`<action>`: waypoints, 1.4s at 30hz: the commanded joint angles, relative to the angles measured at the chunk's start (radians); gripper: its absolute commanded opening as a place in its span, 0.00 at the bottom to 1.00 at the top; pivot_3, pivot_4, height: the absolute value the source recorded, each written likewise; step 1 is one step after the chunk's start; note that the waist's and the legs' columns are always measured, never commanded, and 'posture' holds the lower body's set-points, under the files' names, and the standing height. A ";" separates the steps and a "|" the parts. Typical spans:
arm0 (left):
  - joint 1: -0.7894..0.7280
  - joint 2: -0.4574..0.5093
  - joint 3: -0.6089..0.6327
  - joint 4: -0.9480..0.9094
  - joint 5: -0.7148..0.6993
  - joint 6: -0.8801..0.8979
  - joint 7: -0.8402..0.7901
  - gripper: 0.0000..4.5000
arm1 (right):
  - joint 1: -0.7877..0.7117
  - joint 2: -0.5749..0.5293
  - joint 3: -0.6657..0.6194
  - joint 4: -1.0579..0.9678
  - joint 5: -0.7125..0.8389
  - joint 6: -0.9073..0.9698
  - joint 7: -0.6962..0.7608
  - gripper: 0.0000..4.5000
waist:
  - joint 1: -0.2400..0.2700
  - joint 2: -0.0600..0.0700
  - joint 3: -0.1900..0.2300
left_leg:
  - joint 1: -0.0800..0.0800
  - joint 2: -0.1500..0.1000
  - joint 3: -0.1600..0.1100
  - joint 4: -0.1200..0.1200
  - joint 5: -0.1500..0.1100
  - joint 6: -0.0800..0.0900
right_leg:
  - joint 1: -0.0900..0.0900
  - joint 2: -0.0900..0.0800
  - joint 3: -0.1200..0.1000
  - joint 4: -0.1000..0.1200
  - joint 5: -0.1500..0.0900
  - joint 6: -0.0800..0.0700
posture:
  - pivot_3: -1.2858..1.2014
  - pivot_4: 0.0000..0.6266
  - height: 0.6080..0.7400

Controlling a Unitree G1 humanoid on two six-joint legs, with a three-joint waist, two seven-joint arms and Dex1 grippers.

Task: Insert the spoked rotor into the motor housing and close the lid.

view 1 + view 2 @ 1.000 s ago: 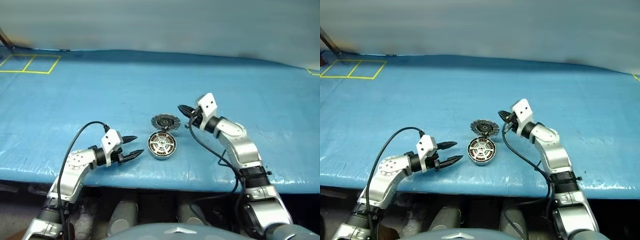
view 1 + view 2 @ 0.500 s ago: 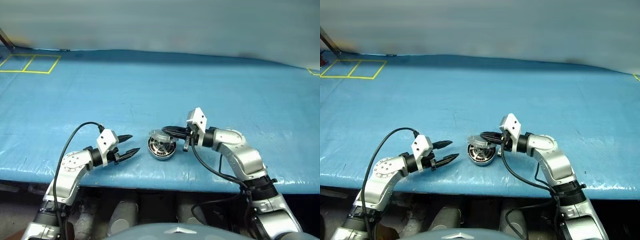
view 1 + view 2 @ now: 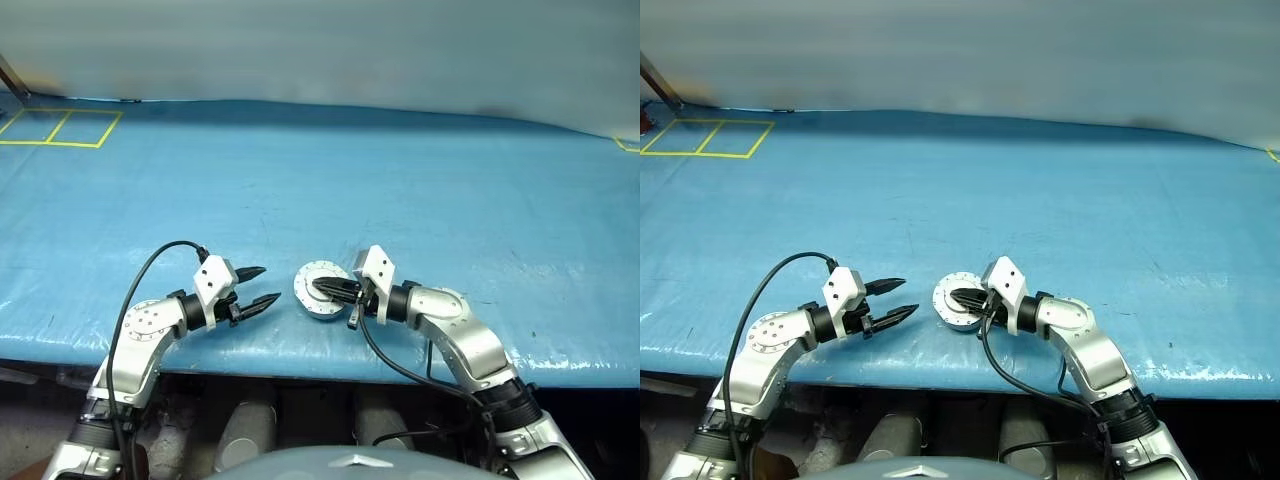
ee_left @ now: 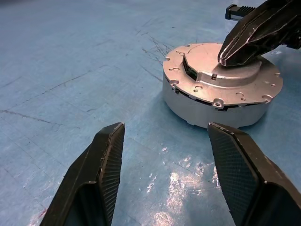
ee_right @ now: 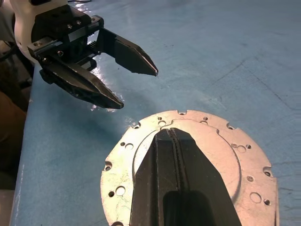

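Both end effectors beside lidded motor housing [image 3: 322, 293]

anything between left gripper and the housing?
No. Bare blue mat between the open left gripper and the lidded motor housing, clear in the left wrist view.

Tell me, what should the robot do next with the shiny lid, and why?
Probably press gently down. The right gripper, shut, rests its fingertips on the lid, which already sits on the housing. The left gripper waits open beside it, not touching. A small push may seat the lid; I cannot tell if it is fully seated.
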 commanded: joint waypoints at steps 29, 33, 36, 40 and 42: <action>-0.016 -0.004 0.003 -0.024 0.011 -0.007 0.012 0.67 | 0.045 0.021 0.014 0.012 -0.104 -0.114 -0.084 0.81 | 0.000 0.000 0.000 | -0.007 0.000 0.000 0.000 0.001 0.000 | -0.008 0.001 0.000 0.001 0.000 0.000 | 0.52 0.24 1.00; -0.017 -0.004 0.003 -0.023 0.012 -0.008 0.013 0.67 | 0.040 0.020 0.002 0.007 -0.088 -0.110 -0.076 0.67 | 0.000 0.000 0.000 | -0.007 0.000 0.000 0.000 0.001 0.001 | -0.008 0.001 0.000 0.001 0.000 0.000 | 0.52 0.24 1.00; -0.018 -0.002 0.002 -0.022 0.011 -0.009 0.013 0.67 | 0.037 0.021 -0.015 -0.016 -0.039 -0.076 -0.054 0.67 | 0.001 0.000 0.000 | -0.007 0.000 0.000 0.000 0.001 0.001 | -0.007 0.001 0.000 0.001 0.000 0.000 | 0.52 0.24 1.00; -0.021 -0.002 0.002 -0.019 0.011 -0.009 0.011 0.67 | 0.027 0.009 -0.020 -0.032 -0.013 -0.057 -0.033 0.67 | 0.001 0.000 0.000 | -0.007 0.000 0.000 0.000 0.001 0.001 | -0.008 0.001 0.000 0.001 0.000 0.000 | 0.52 0.24 1.00; -0.022 -0.002 0.002 -0.018 0.011 -0.010 0.011 0.67 | 0.023 -0.003 -0.014 -0.035 -0.018 -0.058 -0.023 0.67 | 0.001 0.000 0.000 | -0.007 0.000 0.000 0.000 0.001 0.001 | -0.008 0.001 0.000 0.001 0.000 0.000 | 0.52 0.24 1.00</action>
